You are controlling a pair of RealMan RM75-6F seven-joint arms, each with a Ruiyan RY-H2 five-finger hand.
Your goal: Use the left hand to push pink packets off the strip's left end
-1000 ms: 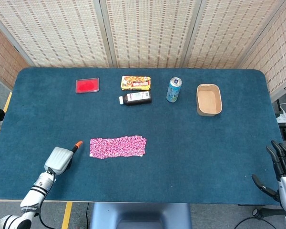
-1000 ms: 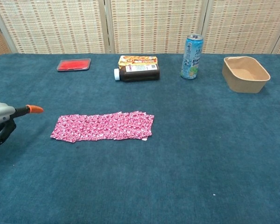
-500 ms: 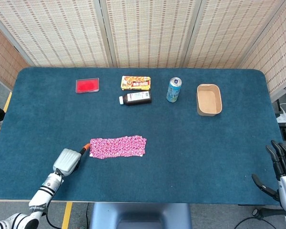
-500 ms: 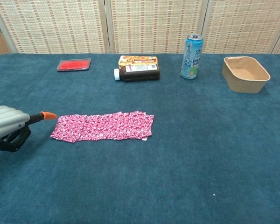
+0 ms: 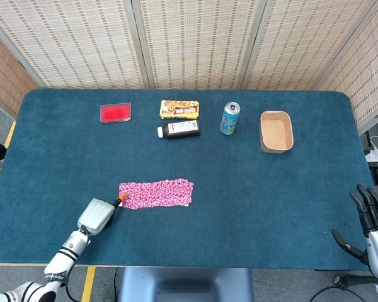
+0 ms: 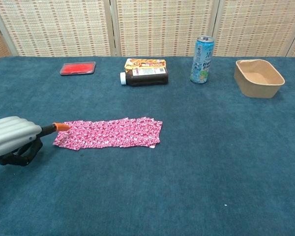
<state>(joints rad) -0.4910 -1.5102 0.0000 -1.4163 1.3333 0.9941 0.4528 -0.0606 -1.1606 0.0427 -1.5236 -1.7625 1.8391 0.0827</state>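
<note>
A strip of pink packets (image 5: 155, 193) (image 6: 109, 132) lies flat on the blue table, a little left of the middle. My left hand (image 5: 98, 215) (image 6: 15, 137) is at the strip's left end, fingers curled in except one stretched-out finger. That finger's orange fingertip (image 5: 121, 199) (image 6: 62, 127) sits over the left end of the strip. The hand holds nothing. My right hand (image 5: 367, 218) hangs off the table's right front corner with its fingers spread apart and nothing in it. It does not show in the chest view.
Along the back stand a red flat case (image 5: 115, 112), a yellow snack box (image 5: 179, 109), a dark bottle lying on its side (image 5: 179, 129), a blue can (image 5: 230, 118) and a brown paper tray (image 5: 276, 131). The table's front edge (image 5: 176, 267) runs just below my left hand.
My left hand has moved right and toward the front edge. Its orange fingertip went from left of the strip to over the strip's left end. The packets and right hand have not moved.
</note>
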